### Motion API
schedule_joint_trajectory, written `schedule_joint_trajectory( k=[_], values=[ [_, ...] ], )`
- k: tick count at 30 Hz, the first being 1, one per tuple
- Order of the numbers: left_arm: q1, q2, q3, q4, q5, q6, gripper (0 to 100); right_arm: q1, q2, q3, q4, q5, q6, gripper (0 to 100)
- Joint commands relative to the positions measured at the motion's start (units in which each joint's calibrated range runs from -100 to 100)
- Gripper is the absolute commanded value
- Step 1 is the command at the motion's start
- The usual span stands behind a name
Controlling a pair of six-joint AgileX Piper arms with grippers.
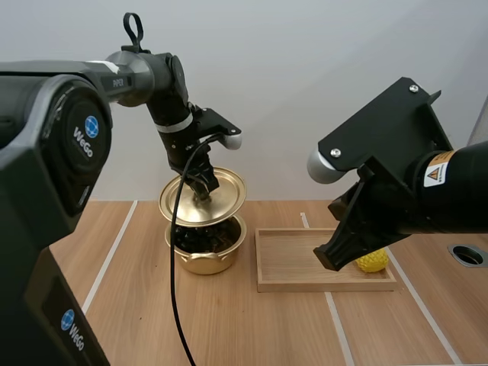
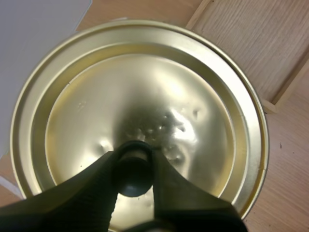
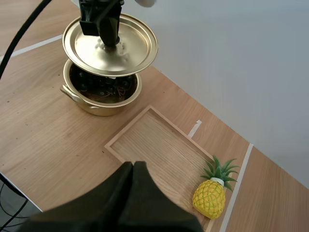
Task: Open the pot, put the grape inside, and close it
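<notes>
A gold pot (image 1: 204,255) stands on the table left of the wooden tray, with dark grapes (image 1: 200,238) inside it; the pot (image 3: 102,100) and grapes (image 3: 99,86) show again in the right wrist view. The gold lid (image 1: 203,197) hangs just above the pot, tilted a little. My left gripper (image 1: 203,186) is shut on the lid's black knob (image 2: 133,167), its fingers (image 2: 91,186) pinching the knob from both sides. My right gripper (image 1: 337,258) hovers over the tray's right half, shut on nothing, its fingers (image 3: 133,188) together as one wedge.
A shallow wooden tray (image 1: 286,284) lies right of the pot. A yellow toy pineapple (image 3: 211,194) rests at the tray's far right end, partly behind my right gripper in the high view. White tape lines cross the table, and a round hole (image 1: 467,255) sits at its right edge.
</notes>
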Motion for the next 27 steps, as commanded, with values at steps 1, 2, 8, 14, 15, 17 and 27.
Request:
schedule_joint_trajectory(
  k=[1,2,8,14,15,17,27],
  values=[
    [-0.24,1.48,-0.02,-1.18,0.0,0.51,0,0.2,-0.42,0.18,0.18,0.0,-0.15,0],
    [-0.24,1.82,-0.02,-1.18,0.0,0.51,0,0.2,-0.42,0.18,0.18,0.0,-0.15,0],
    [-0.24,4.94,-0.02,-1.28,0.0,0.51,0,0.2,-0.42,0.18,0.18,0.0,-0.15,0],
    [-0.24,8.07,-0.02,-1.02,0.0,0.39,0,0.2,-0.42,0.18,0.18,0.0,-0.15,0],
    [-0.24,8.55,-0.02,-1.02,0.0,0.23,0,0.2,-0.42,0.18,0.18,0.0,-0.15,0],
    [-0.24,9.04,-0.02,-1.15,0.0,0.09,0,0.2,-0.42,0.18,0.18,0.0,-0.15,0],
    [-0.24,9.55,-0.02,-2.28,0.0,0.09,0,0.2,-0.42,0.18,0.18,0.0,-0.15,0]
  ],
)
